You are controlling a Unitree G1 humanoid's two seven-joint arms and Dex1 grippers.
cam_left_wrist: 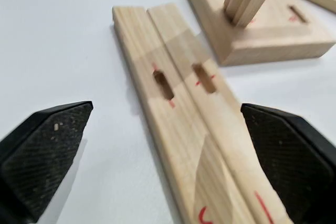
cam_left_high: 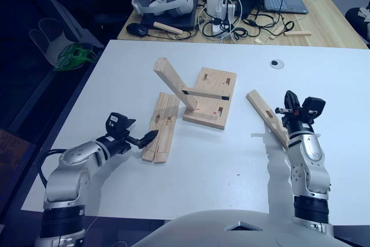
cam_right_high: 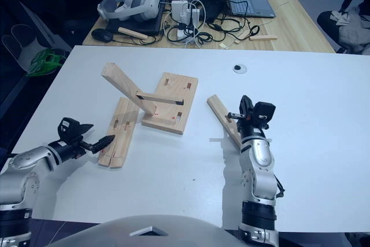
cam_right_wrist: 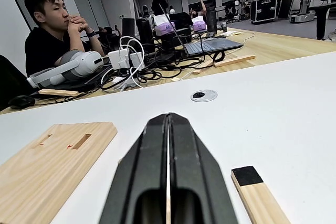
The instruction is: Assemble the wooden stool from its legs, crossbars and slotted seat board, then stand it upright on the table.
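Note:
The slotted seat board [cam_left_high: 213,103] lies flat mid-table. One leg [cam_left_high: 172,80] stands tilted in it, and a dark-tipped crossbar [cam_left_high: 205,93] runs from that leg over the board. Two more legs [cam_left_high: 162,126] lie side by side to the left of the board. My left gripper [cam_left_high: 147,138] is open at their near end; in the left wrist view its wide-apart fingers [cam_left_wrist: 47,150] frame the slotted legs [cam_left_wrist: 178,103]. A fourth leg [cam_left_high: 265,115] lies to the right. My right gripper [cam_left_high: 287,101] is shut and empty just beside it, its closed fingers [cam_right_wrist: 168,145] to the right of the leg.
A round cable grommet [cam_left_high: 277,63] is set in the white table's far right. A wooden desk [cam_left_high: 324,15] behind carries a headset, cables, laptops and spare wood pieces. A green object [cam_left_high: 75,56] lies on a chair beyond the table's left edge.

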